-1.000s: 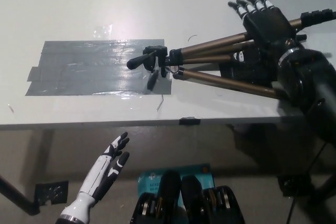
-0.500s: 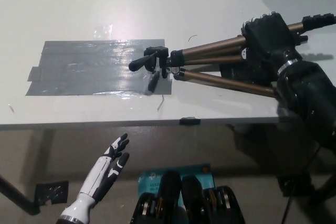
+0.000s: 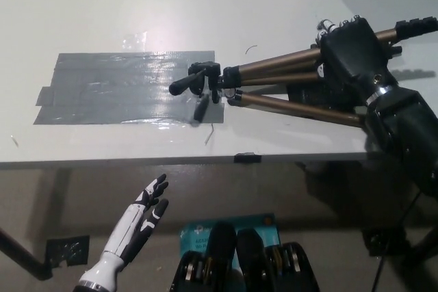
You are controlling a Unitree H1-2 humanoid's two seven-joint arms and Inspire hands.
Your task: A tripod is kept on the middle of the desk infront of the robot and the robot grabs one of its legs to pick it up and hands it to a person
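Since a second ago, your right hand (image 3: 352,49) has gone from fingers stretched out flat above the tripod (image 3: 212,78) to fingers folded down over its uppermost leg. The hand now sits closed around that leg, near the far right of the counter (image 3: 102,5); the fingertips are hidden behind the leg, so how far they wrap cannot be confirmed. The tripod's position is little changed. It lies on its side on the counter, its black head and handle pointing left, and its bronze legs fan out to the right under your black hand and forearm. The head rests just at the right edge of a grey tape patch (image 3: 123,87) stuck to the counter top. Your left hand (image 3: 145,215) hangs below the counter's near edge at lower left, holding nothing, with its fingers apart.
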